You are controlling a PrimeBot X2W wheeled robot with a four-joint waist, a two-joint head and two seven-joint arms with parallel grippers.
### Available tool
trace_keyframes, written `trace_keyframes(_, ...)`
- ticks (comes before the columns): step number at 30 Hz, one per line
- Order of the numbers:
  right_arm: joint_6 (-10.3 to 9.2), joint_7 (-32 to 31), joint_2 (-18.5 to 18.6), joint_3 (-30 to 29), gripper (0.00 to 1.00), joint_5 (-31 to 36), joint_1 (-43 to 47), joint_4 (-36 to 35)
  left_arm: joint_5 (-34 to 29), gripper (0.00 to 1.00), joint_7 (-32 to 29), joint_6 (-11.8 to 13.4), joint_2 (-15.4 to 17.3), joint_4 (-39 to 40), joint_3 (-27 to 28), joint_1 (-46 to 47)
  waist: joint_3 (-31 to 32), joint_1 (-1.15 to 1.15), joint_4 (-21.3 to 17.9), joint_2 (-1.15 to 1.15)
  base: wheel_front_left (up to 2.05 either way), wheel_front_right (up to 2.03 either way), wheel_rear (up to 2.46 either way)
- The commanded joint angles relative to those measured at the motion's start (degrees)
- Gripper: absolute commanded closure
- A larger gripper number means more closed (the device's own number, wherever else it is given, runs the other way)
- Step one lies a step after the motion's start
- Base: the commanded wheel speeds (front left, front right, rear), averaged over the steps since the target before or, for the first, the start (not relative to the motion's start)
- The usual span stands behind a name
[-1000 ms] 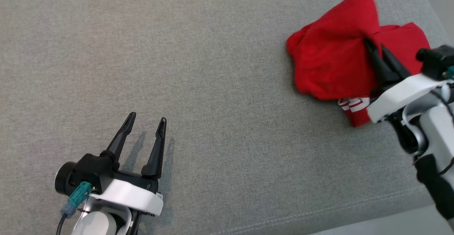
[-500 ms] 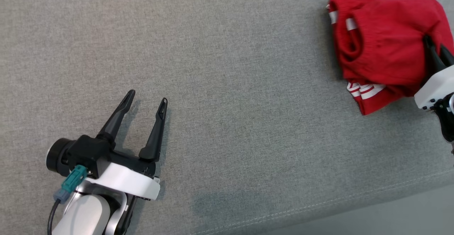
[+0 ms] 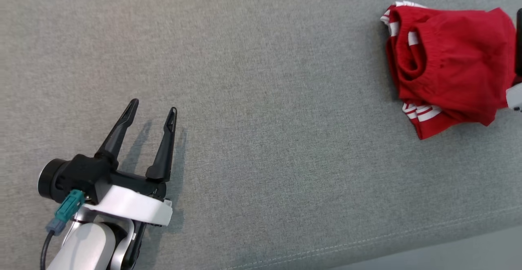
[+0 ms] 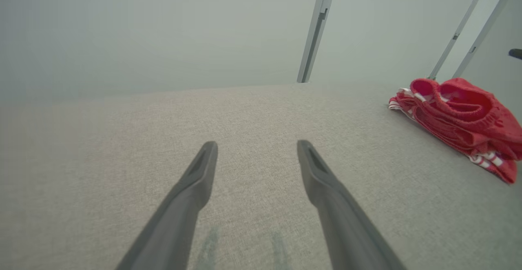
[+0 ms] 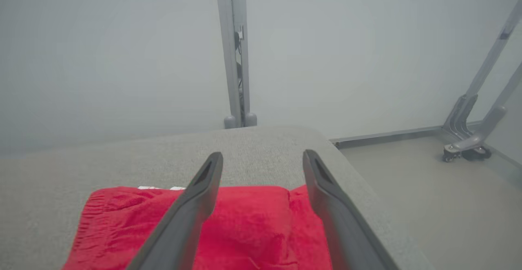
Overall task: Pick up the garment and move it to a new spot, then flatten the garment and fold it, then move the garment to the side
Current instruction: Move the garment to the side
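Right gripper [image 5: 262,158] first: its two dark fingers are spread wide with nothing pinched between them. They hang over the red shorts [image 5: 244,225], and whether the tips touch the cloth can't be told from the wrist view. The shorts lie in a loose, bunched fold directly under that claw, near the rounded corner of the grey upholstered surface [image 5: 265,139]. Past the corner there's pale floor [image 5: 428,188], an upright metal post [image 5: 232,58] and a wheeled frame foot [image 5: 465,149].

Over to the head view, and the shorts [image 3: 452,66] sit at the far right of the surface. The gathered waistband [image 3: 424,54] is turned up on top and white stripes [image 3: 422,113] peek out along the lower edge.

Left gripper [image 3: 153,106] now: it's wide open too, gripping nothing, low over bare grey fabric at the lower left, well apart from the shorts. A teal connector [image 3: 65,211] shows at its wrist. From its own camera the shorts [image 4: 461,115] appear off to the right, a small red heap on the surface. A stitched seam [image 3: 367,244] runs along the near edge of the upholstery.
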State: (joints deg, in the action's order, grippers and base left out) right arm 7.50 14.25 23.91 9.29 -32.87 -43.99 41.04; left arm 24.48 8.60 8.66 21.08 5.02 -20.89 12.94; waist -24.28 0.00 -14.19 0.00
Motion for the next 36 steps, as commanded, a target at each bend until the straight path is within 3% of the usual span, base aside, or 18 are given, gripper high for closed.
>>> trace_keyframes(1, -0.01, 0.72, 0.74, -0.7, 0.0, 1.58, 4.1, -3.3, 0.46, 0.0, 0.62, 0.39, 1.15, 1.44, 2.34, -0.09, 2.06, 0.0, 0.6, 0.0, 0.0, 0.0, 0.0)
trace_keyframes(7, -0.01, 0.73, -6.54, -8.33, 0.0, 11.48, 17.89, -25.82, 1.83, 0.0, 1.59, 2.17, 0.84, 1.79, 4.09, -2.95, 7.35, 0.0, 4.13, 0.0, 0.0, 0.0, 0.0)
trace_keyframes(12, -0.01, 0.74, -13.16, -9.35, 0.0, 18.13, 28.54, -35.96, 3.05, 0.0, 2.54, 3.03, -0.01, 1.25, 4.78, -5.38, 11.24, 0.0, 8.36, 0.0, 0.0, 0.0, 0.0)
trace_keyframes(20, -0.01, -0.49, -19.11, -10.99, 0.0, 24.85, 42.66, -40.58, 4.56, 0.0, 3.08, 3.07, -1.12, -0.96, 3.9, -9.65, 17.05, 0.0, 12.83, 0.0, 0.0, 0.0, 0.0)
trace_keyframes(28, -0.01, -2.01, -20.65, -12.58, 0.0, 27.09, 50.44, -43.91, 6.17, 0.0, 2.94, 2.36, -1.54, -3.73, 3.04, -12.74, 21.01, 0.0, 14.19, 0.0, 0.0, 0.0, 0.0)
trace_keyframes(36, -0.01, -3.81, -20.94, -12.72, 0.0, 27.28, 52.45, -46.2, 7.09, 0.0, 2.62, 2.01, -1.53, -5.02, 2.67, -13.67, 22.55, 0.0, 14.56, 0.0, 0.0, 0.0, 0.0)
